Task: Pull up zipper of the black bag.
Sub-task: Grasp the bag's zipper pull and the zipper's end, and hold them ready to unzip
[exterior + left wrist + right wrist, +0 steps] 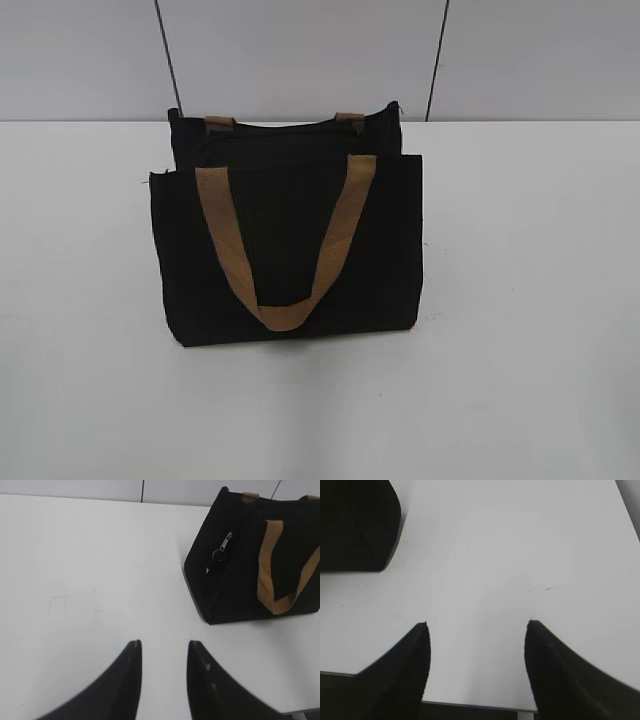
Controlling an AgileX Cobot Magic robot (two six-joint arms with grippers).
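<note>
From the exterior view we see the black bag point(290, 245) standing upright at the middle of the white table point(530, 300), a rectangular fabric tote with a tan strap handle point(285, 250) hanging in a loop down its front panel and a second handle point(220, 121) showing only as stubs at the back top edge. Bare table lies at 9 o'clock and 3 o'clock of the bag, and more at 6 o'clock; the table's far edge runs just behind the bag top at 12 o'clock. In the left wrist view our left gripper point(164, 647) hangs released over bare table, its dark fingers point(131, 680) parted with nothing between them, and the bag sits well apart at about 1 o'clock. On the bag's narrow end panel we see the zipper point(224, 546), a small silver slider with a ring hanging below it, high on a black zipper line. In the right wrist view our right gripper point(477, 625) is spread wide and holds nothing; a bag corner point(355, 525) shows at 10 o'clock, with open table ahead toward 12 and 2 o'clock.
</note>
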